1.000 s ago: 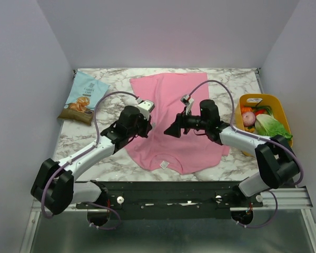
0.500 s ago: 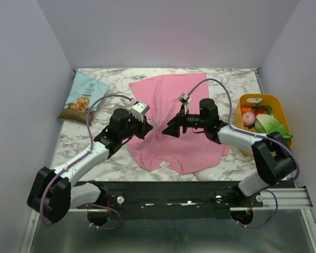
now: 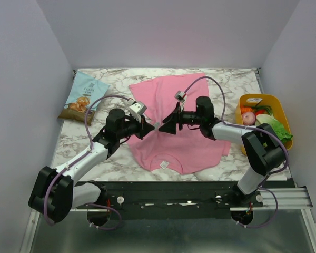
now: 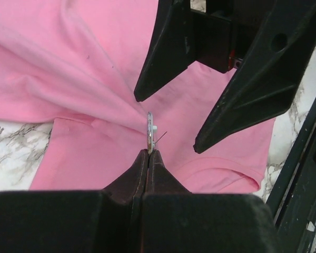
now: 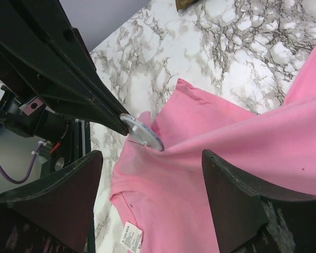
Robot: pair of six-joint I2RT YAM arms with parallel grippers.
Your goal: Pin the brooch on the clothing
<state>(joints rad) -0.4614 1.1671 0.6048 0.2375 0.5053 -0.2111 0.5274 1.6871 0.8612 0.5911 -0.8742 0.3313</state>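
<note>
The pink T-shirt [image 3: 192,145] lies spread on the marble table, its white neck label [image 3: 164,164] toward the near edge. My left gripper [image 3: 149,128] is shut on the brooch [image 3: 156,126], a small silvery disc held at the raised fabric of the shirt's left part. In the left wrist view the brooch [image 4: 149,130] stands edge-on in the closed tips [image 4: 148,153], its thin pin sticking out, and a ridge of fabric runs up to it. My right gripper [image 3: 163,127] is open and faces the brooch [image 5: 142,133], its fingers [image 5: 52,205] either side of it, not touching.
A blue snack bag [image 3: 85,97] lies at the back left. A yellow basket [image 3: 258,97] of vegetables and fruit stands at the right edge. Grey walls enclose the table on three sides. The shirt label also shows in the right wrist view [image 5: 130,235].
My left gripper has risen slightly and turned and the right gripper has moved left and slightly back, so their tips now meet over the shirt's left part.
</note>
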